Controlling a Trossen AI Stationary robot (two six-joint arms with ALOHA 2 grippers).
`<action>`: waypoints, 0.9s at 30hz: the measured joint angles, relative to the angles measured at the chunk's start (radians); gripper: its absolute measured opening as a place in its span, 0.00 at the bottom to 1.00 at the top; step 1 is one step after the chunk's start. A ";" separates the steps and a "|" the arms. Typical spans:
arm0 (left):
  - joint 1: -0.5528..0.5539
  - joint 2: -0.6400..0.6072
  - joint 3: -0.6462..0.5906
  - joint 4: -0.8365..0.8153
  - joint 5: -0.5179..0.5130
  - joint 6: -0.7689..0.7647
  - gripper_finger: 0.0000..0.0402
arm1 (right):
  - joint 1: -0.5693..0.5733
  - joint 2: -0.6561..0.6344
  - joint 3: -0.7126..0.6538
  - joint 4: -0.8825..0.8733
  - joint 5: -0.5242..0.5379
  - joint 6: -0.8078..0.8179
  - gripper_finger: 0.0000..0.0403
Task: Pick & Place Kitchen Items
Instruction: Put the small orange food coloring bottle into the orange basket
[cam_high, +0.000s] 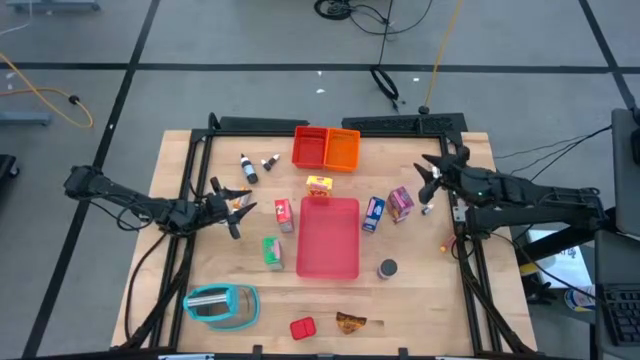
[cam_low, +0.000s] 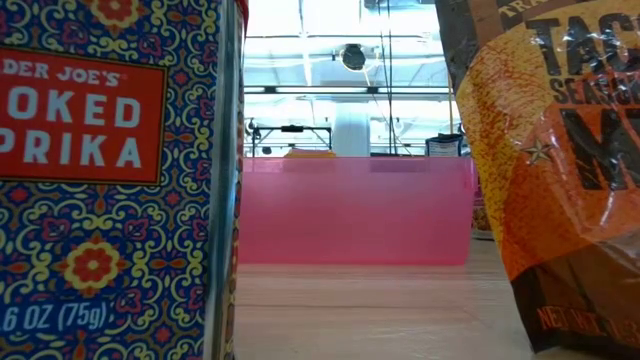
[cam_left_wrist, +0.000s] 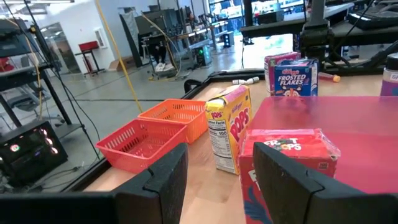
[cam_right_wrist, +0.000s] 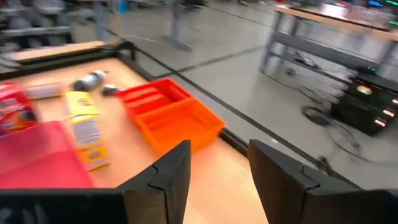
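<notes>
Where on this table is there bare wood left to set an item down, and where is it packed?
Bare wood lies right of the grey can, toward the table's right edge, and left of the green box, above the teal toaster. It is crowded around the flat pink tray: red box, yellow box, blue box and pink box ring it.
</notes>
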 joint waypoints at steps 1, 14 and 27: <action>0.000 0.000 0.000 0.003 0.000 -0.007 0.46 | -0.012 0.011 0.007 -0.013 0.015 0.014 0.38; 0.000 0.000 0.000 0.019 0.001 -0.153 0.46 | -0.429 0.200 0.067 -0.075 -0.148 0.022 0.38; 0.000 0.000 0.000 0.018 0.001 -0.198 0.46 | -0.834 0.365 0.067 -0.172 -0.452 0.013 0.38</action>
